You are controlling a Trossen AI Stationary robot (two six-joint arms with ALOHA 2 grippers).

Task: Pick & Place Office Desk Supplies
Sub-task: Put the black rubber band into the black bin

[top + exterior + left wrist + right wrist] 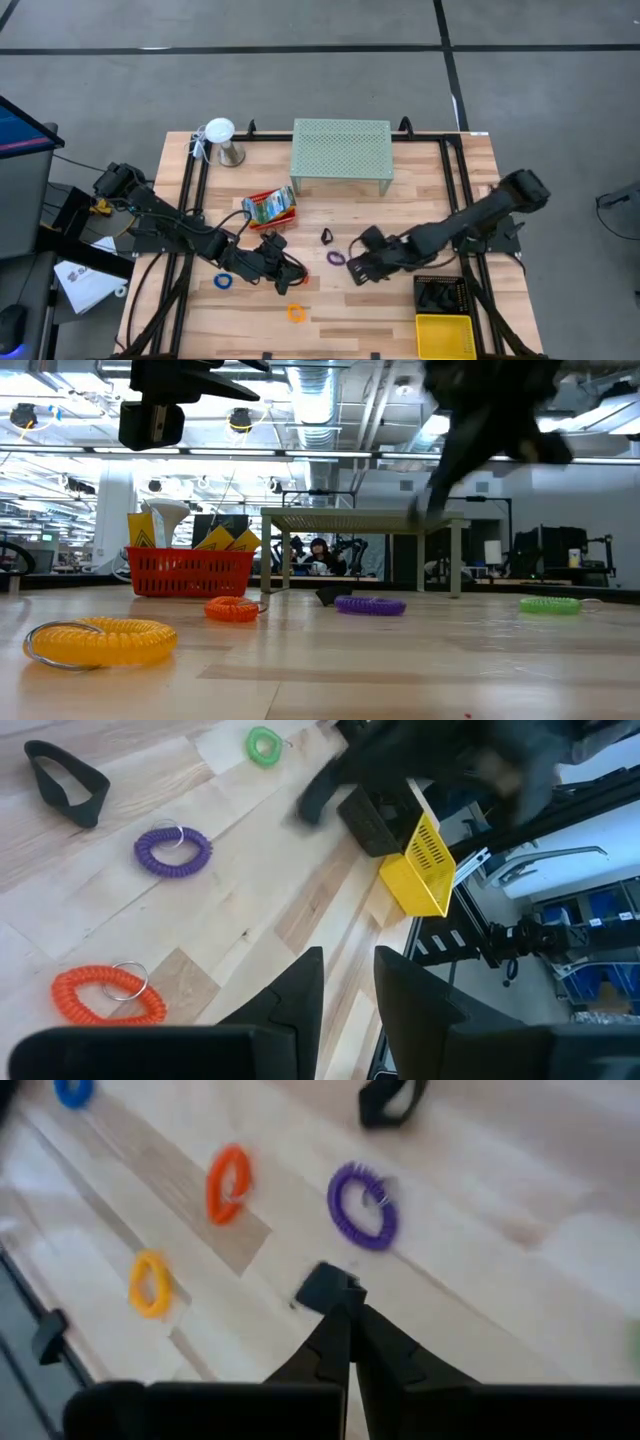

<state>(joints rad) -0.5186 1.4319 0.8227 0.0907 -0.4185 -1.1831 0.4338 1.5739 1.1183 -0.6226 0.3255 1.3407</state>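
My right gripper (345,1298) hangs above the table's middle (355,268), shut on a small black clip (322,1287). My left gripper (348,982) waits open a little to its left (280,265), with nothing between its fingers. Elastic loops lie flat on the wood: purple (362,1205), orange (228,1180), yellow (150,1280), blue (223,281) and green (264,745). A black band-like loop lies beyond the purple loop. Crayon boxes and a green pack (270,205) sit in a red tray (190,572). My right gripper pinches the small black clip (322,1287) at the very ends of its two shut fingers, which slant down from the table's right. The clip sticks out past the fingertips (340,1320) and hangs clear of the wood.
A mint-green mesh shelf (340,155) stands at the far middle, with a white lamp-like object (220,135) to its left. A black tray (440,292) and a yellow tray (443,335) sit at the near right corner. Black rails (190,200) run along both table sides.
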